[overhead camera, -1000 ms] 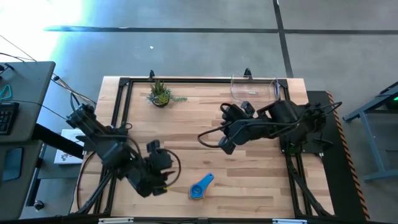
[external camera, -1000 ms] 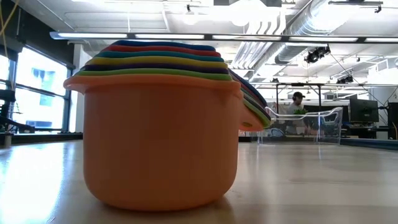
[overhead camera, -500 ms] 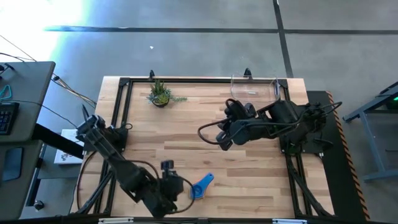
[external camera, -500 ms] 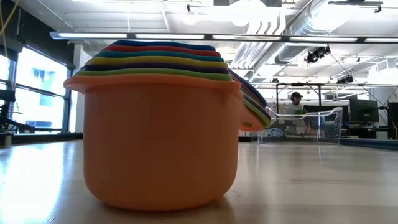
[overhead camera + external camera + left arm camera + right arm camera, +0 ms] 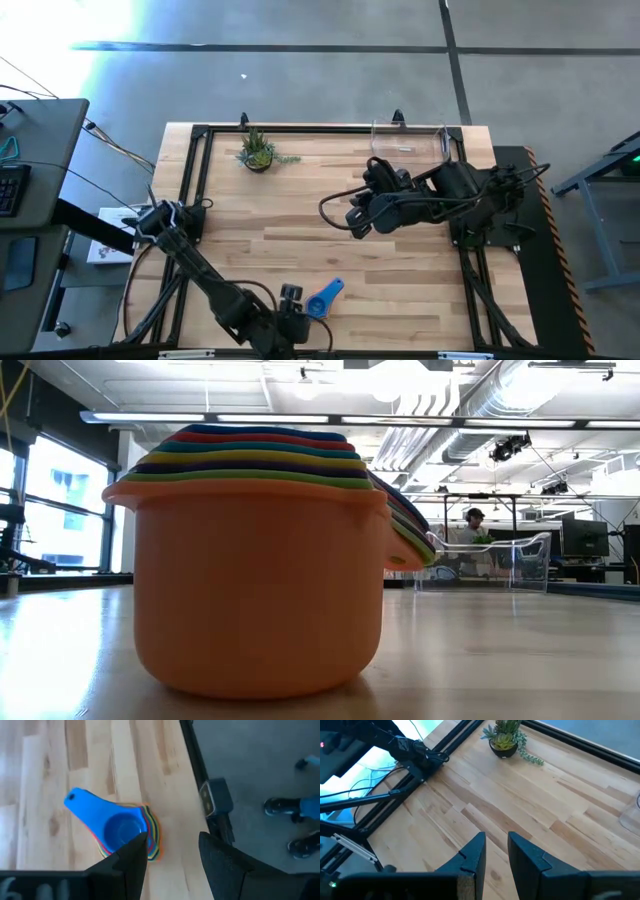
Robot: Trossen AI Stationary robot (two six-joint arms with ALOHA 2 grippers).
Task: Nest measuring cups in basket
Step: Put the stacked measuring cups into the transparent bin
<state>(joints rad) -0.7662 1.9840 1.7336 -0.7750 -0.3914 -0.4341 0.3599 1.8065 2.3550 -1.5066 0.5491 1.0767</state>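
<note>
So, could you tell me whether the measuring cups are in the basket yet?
Not yet: the nested measuring cups stand on the table's near edge, the basket empty at the far corner.

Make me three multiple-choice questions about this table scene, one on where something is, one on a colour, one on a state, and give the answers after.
1. Where does the stack of measuring cups sit?
A. inside the clear basket
B. on the table by its near edge, beside the left gripper
C. next to the potted plant

2. What colour is the top cup of the stack, seen from above?
A. blue
B. white
C. black

3. How are the left gripper's fingers?
A. shut on the cups
B. open, holding nothing
C. shut on the plant

Answers:
1. B: the high view shows the stack by the left gripper, far from the basket at the far edge and from the plant.
2. A: the left wrist view looks down into a blue cup.
3. B: the left wrist view shows a gap between the fingers, with the cups beyond them, ungripped.
</note>
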